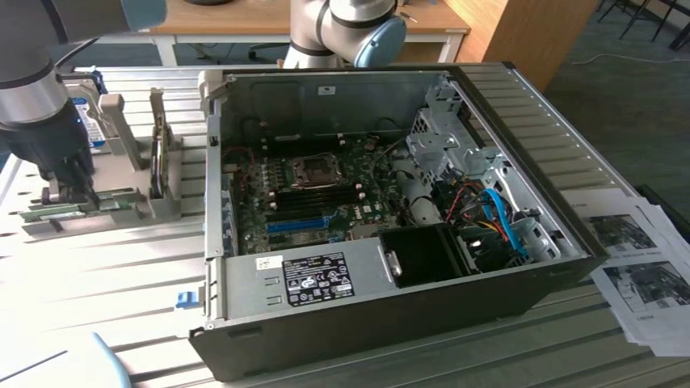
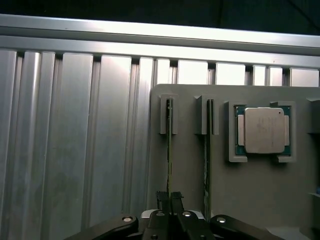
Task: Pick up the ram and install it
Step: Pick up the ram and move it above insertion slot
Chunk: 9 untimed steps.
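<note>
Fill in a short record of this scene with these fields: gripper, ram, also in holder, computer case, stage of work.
gripper: gripper shut on the ram, clamping its thin edge
ram: standing on edge, seated in a slot of the grey holder
also in holder: second stick in the neighbouring slot; CPU chip lying flat in its recess
computer case: computer case open, motherboard exposed, to the exterior view's right of the holder
stage of work: ram grasped, not yet lifted out or installed

The gripper (image 2: 170, 197) pinches the ram (image 2: 169, 150) standing in its grey holder (image 2: 188, 165).
</note>
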Motion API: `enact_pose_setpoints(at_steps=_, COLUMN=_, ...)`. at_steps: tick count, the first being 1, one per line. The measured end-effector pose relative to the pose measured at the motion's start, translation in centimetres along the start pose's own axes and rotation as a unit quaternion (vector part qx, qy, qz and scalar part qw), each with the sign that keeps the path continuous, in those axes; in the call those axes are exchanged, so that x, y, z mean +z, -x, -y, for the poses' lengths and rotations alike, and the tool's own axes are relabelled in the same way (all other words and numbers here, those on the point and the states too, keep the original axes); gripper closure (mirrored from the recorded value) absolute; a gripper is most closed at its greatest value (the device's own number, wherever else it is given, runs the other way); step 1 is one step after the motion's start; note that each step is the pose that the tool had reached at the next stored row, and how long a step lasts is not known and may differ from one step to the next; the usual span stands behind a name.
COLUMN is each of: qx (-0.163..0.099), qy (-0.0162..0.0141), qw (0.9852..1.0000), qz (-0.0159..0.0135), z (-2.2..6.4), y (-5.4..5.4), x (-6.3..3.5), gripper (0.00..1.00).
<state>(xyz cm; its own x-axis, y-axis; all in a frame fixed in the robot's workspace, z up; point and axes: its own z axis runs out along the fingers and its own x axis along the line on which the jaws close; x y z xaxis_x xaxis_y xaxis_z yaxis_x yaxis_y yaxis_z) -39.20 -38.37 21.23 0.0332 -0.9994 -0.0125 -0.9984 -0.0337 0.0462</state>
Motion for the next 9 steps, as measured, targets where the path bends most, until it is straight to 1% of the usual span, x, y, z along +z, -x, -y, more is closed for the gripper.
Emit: enact_pose_setpoints(at_steps=9, qx=0.005, qy=0.0, qw=1.0, qz=-0.0014, z=-0.03, y=0.01, x=-0.61, gripper=0.89)
